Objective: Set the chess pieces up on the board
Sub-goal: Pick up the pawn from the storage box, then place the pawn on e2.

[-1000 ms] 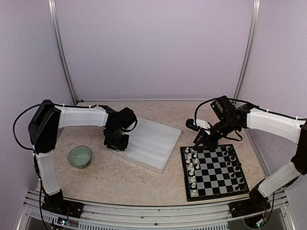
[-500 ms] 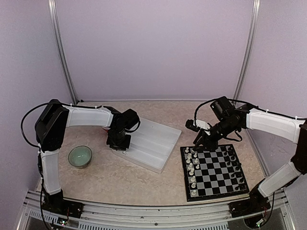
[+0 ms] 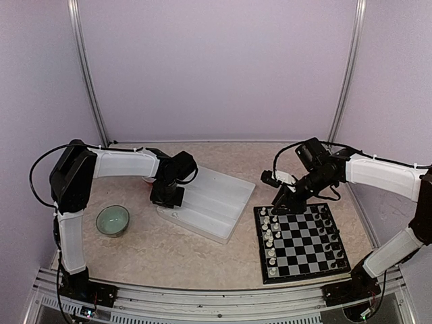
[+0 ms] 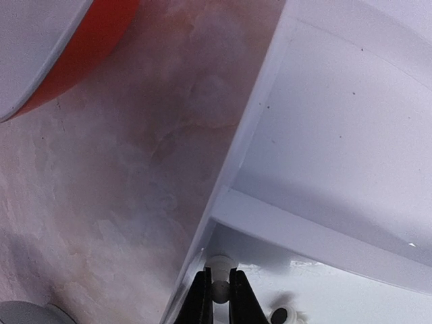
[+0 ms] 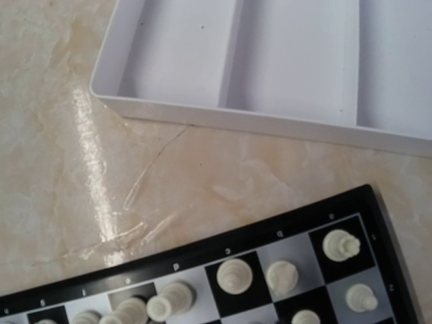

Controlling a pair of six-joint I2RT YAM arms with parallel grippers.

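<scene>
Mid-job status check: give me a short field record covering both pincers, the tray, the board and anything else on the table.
left pincer: shut on a white piece in the corner compartment at the tray's left end
right pincer: hovering at the board's far-left corner; part open
tray: second piece lies beside the gripped one
board: white pieces along its left side, black pieces along its right side, middle squares bare
bowl: green, on the table left of the tray
</scene>
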